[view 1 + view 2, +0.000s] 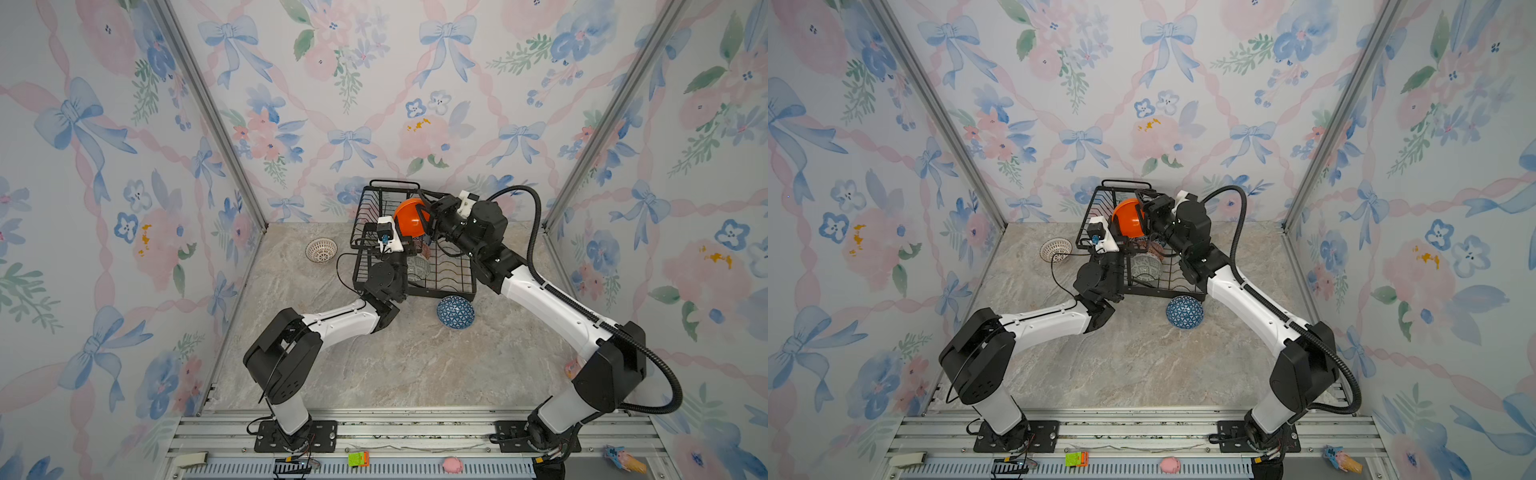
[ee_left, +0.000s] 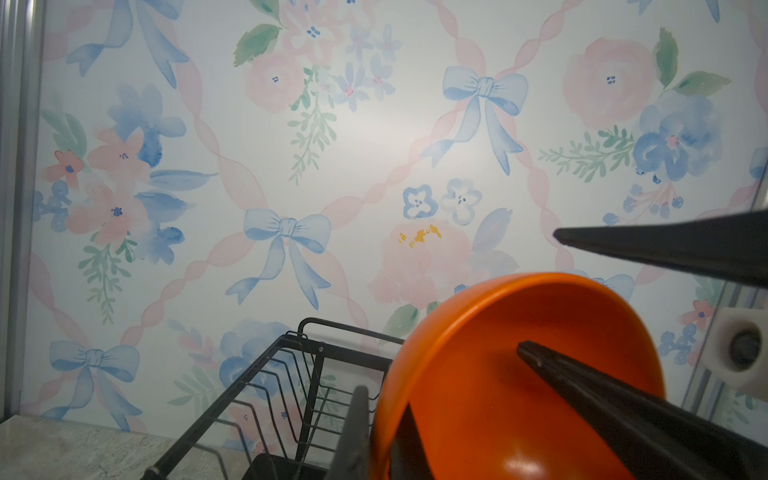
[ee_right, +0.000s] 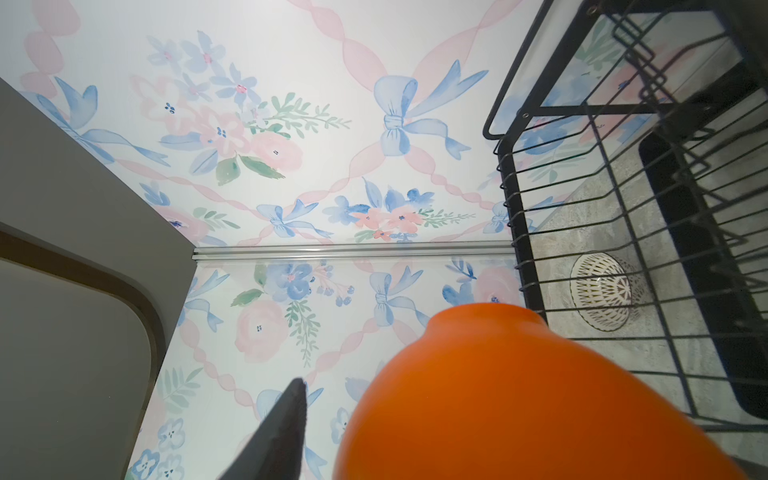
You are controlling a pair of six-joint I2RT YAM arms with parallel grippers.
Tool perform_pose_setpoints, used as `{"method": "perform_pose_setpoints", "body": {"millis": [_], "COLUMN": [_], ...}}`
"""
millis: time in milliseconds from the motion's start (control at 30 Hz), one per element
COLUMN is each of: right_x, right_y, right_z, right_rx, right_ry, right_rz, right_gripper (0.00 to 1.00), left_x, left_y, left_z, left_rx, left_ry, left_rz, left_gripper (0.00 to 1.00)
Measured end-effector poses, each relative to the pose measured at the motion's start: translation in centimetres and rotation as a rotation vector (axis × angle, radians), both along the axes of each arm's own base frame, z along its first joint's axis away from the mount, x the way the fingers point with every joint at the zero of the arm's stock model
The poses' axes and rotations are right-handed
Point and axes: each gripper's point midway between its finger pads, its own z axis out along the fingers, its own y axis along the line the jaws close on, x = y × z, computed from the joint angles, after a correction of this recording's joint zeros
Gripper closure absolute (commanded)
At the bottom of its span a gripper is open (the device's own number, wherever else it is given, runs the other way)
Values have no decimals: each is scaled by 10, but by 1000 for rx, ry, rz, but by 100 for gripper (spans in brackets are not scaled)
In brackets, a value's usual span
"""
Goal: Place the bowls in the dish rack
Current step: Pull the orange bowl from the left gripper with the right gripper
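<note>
Left fingers (image 2: pixel 353 440) pinch the left rim of the orange bowl (image 2: pixel 478 353), held up over the dish rack (image 3: pixel 509 174). Right fingers (image 3: pixel 282 428) sit open around its right side, not squeezing yet. I think they should close tight before the left ones let go, so it won't drop.

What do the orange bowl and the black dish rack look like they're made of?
The orange bowl looks smooth and glossy, with a bright highlight inside: glazed ceramic or hard plastic, unclear which. The dish rack is thin bent wire with a matte black coat, likely metal.
</note>
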Motion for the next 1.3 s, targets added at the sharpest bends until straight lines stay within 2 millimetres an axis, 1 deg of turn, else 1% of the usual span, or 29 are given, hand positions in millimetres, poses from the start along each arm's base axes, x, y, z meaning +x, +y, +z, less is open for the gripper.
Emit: {"method": "perform_pose_setpoints", "body": {"millis": [133, 267, 333, 433, 533, 600, 667, 767, 867, 967, 1033, 1067, 1233, 1300], "right_x": [0, -3, -6, -7, -7, -8, -8, -9, -9, -3, 0, 2, 3, 3], "right_y": [1, 4, 8, 9, 10, 10, 11, 11, 11, 4, 1, -1, -2, -2], "right_z": [-5, -2, 0, 0, 0, 0, 1, 0, 0, 2, 3, 3, 4, 5], "right_rx": [2, 31, 41, 43, 42, 42, 42, 42, 32, 19, 10, 6, -10, -11], "right_ry": [11, 19, 20, 18, 17, 17, 16, 14, 1, -23, -35, -40, -60, -64], "right_rz": [7, 27, 49, 55, 58, 60, 67, 72, 68, 32, 14, 6, -4, -4], "right_gripper": [74, 84, 91, 98, 100, 100, 100, 100, 100, 100, 100, 100, 100, 100], "left_x": [-2, -5, -5, -5, -5, -5, -5, -5, -5, -9, -12, -13, -19, -21], "left_y": [0, -2, 0, 0, 0, 0, 0, 0, -3, -11, -14, -15, -14, -13], "left_z": [-2, -6, -7, -8, -8, -9, -9, -10, -14, -13, -10, -8, 2, 5], "left_rx": [11, 9, 8, 10, 13, 18, 21, 26, 46, 58, 58, 55, 46, 42], "left_ry": [-1, -1, 2, 2, 3, 4, 4, 8, 15, 8, 0, -5, -23, -24], "left_rz": [6, 1, 7, 11, 12, 14, 15, 14, 1, -31, -49, -57, -82, -89], "left_gripper": [100, 100, 100, 100, 100, 94, 94, 91, 83, 77, 71, 66, 62, 52]}}
